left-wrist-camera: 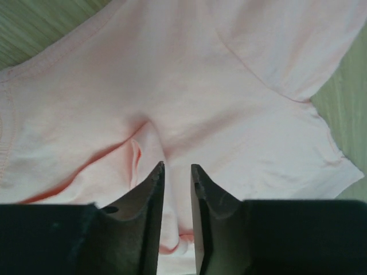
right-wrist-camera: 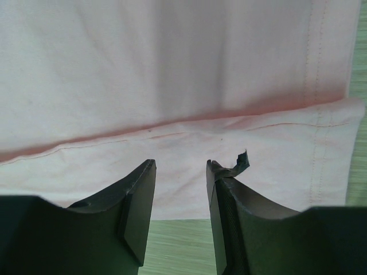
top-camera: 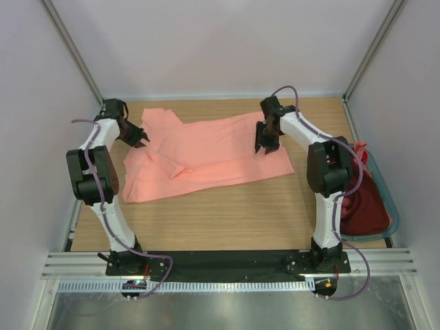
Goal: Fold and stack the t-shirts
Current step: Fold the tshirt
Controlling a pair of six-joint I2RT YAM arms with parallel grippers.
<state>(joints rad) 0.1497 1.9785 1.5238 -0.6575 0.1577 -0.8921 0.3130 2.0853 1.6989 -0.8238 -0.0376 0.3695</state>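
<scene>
Across the counter's (top-camera: pixel 227 213) upper half | pink t-shirt (top-camera: pixel 206 155) lies spread, long axis left-right | left tool (top-camera: pixel 141 139) over its left end, jaws narrowly apart, pinching nothing | right tool (top-camera: pixel 267 146) at right hem, half-wide, empty | bare wood below the lower edge gives folding room

Wooden table (top-camera: pixel 227 213), salmon-pink t-shirt (top-camera: pixel 206 151), grey-teal basket (top-camera: pixel 392 206) at right edge
</scene>
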